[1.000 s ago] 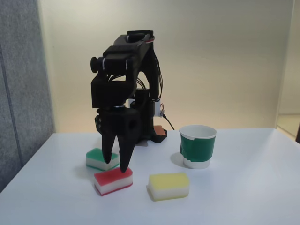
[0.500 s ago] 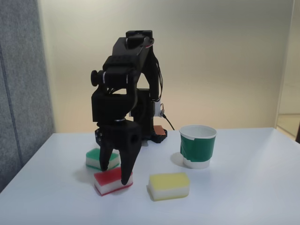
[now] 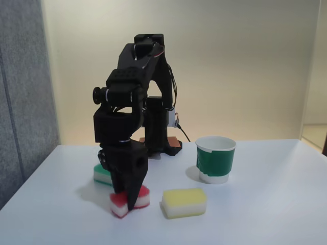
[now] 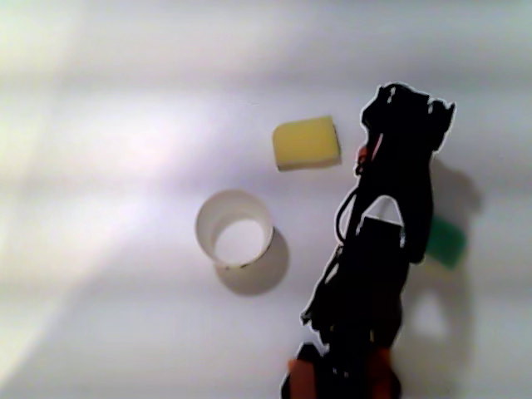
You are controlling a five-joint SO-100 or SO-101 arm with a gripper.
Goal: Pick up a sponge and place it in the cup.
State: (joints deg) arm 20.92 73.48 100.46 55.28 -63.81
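- The table (image 3: 286, 204) is white and carries everything; the end effector stands over its near left part in the fixed view.
- The black arm (image 3: 135, 92) bends down from its base behind, and the end effector (image 3: 127, 201) points straight down at the table.
- The cup (image 3: 215, 159), white with a wide green band, stands upright and open well to the right of the end effector and a little behind it in the fixed view. In the other view its round mouth (image 4: 234, 229) looks empty.
- The yellow-topped sponge (image 3: 184, 202) lies just to the right of the end effector, apart from it.
- The green-topped sponge (image 3: 102, 173) lies just behind the end effector, to its left, partly hidden by it.
- The sponge (image 3: 142, 196), red on top and white below, sits directly under the end effector. The fingers are together on it, one on each side, and it seems to rest on the table, a little tilted.
- I judge that the step in hand is the grasp, and the lift is not yet begun.
- The next move calls for a straight rise with a firm hold, high enough to pass the rim, then a move right and back over the mouth before opening.
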